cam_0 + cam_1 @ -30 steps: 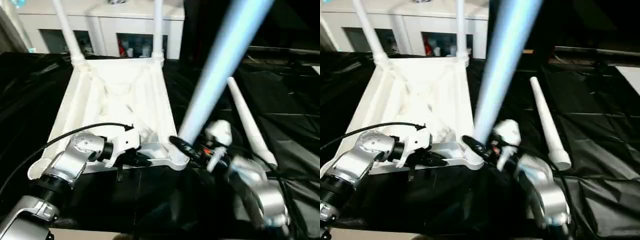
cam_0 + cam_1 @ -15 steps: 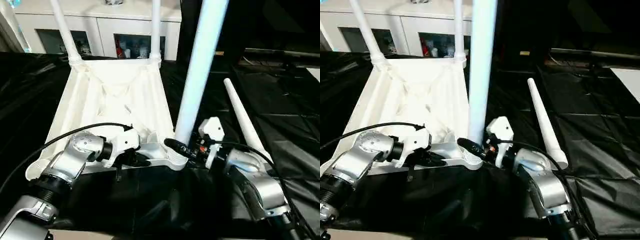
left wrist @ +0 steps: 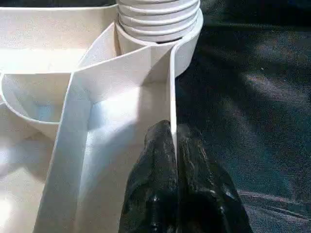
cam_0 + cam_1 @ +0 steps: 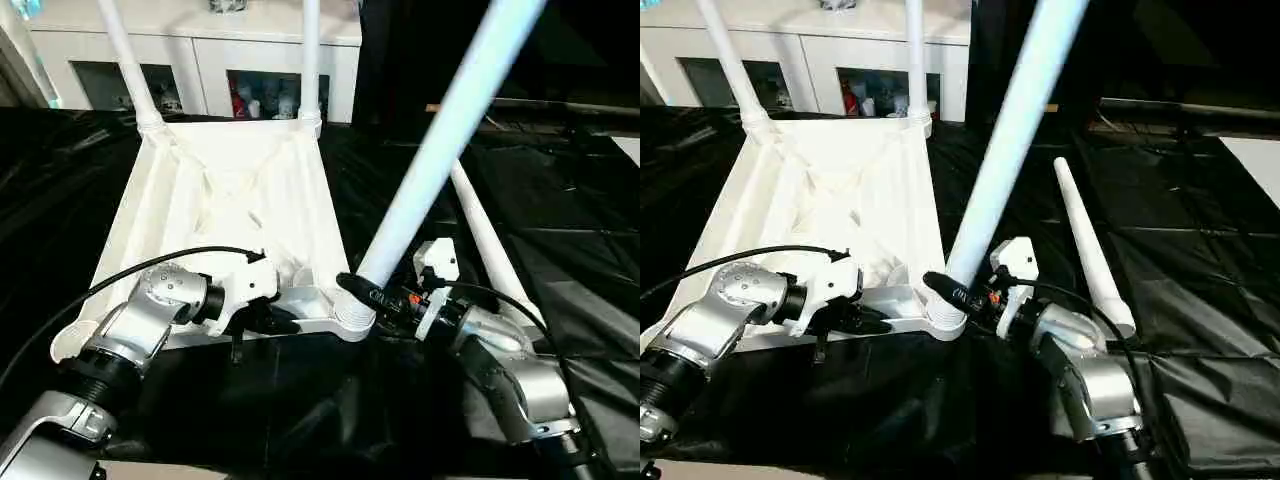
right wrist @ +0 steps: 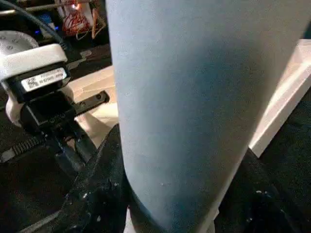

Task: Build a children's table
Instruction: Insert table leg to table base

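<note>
Covering your counter (image 4: pixel 560 200) is black sheeting; behind stands a white cabinet (image 4: pixel 220 50). Left hand (image 3: pixel 174 145) pinches the tabletop (image 4: pixel 230 190) rim; right hand (image 4: pixel 385 298) clasps a tilted leg (image 4: pixel 440 150).

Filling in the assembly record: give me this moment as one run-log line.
stage: third leg tilted at near-right socket | left gripper: shut on tabletop rim | right gripper: shut on third leg | fourth leg: lying loose

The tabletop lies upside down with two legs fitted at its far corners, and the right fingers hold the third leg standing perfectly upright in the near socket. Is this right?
Not quite: the third leg held by the right fingers leans, tilted to the right, not upright, as the left eye view shows. The rest holds.
</note>
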